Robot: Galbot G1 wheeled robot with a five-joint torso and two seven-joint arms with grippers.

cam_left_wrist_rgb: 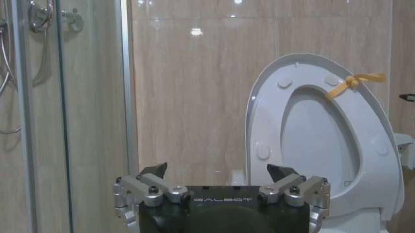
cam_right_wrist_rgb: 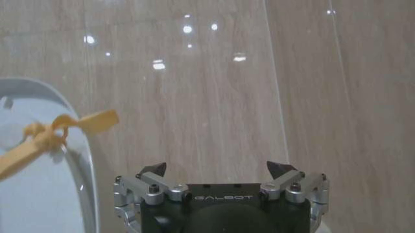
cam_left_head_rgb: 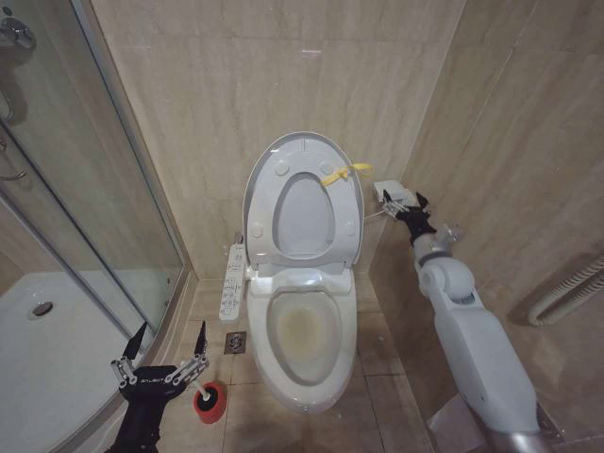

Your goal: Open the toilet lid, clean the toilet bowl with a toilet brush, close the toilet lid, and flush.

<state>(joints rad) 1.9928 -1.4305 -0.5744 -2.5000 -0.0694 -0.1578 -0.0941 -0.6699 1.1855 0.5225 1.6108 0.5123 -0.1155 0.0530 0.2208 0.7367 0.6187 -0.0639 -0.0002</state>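
Note:
The toilet lid (cam_left_head_rgb: 304,156) stands raised against the back wall, with the ring seat up against it and a yellow ribbon tag (cam_left_head_rgb: 344,173) at its edge. Below it the toilet bowl (cam_left_head_rgb: 304,373) lies uncovered, a yellowish stain inside and a button panel (cam_left_head_rgb: 231,283) on its side. My left gripper (cam_left_head_rgb: 170,344) is held open high, level with the raised lid, far above a red holder cup (cam_left_head_rgb: 209,403); the toilet brush's thin white handle (cam_left_head_rgb: 192,382) slants out of the cup. My right gripper (cam_left_head_rgb: 408,206) is open, up beside the lid's ribbon edge. The lid (cam_left_wrist_rgb: 311,136) shows beyond the open left gripper (cam_left_wrist_rgb: 217,168).
A glass shower enclosure (cam_left_head_rgb: 85,189) with a white tray (cam_left_head_rgb: 57,330) fills the left side. A floor drain (cam_left_head_rgb: 235,342) lies between the cup and the bowl. A white wall fixture (cam_left_head_rgb: 390,193) sits by the right gripper. Wall pipes (cam_left_head_rgb: 566,293) run at the right.

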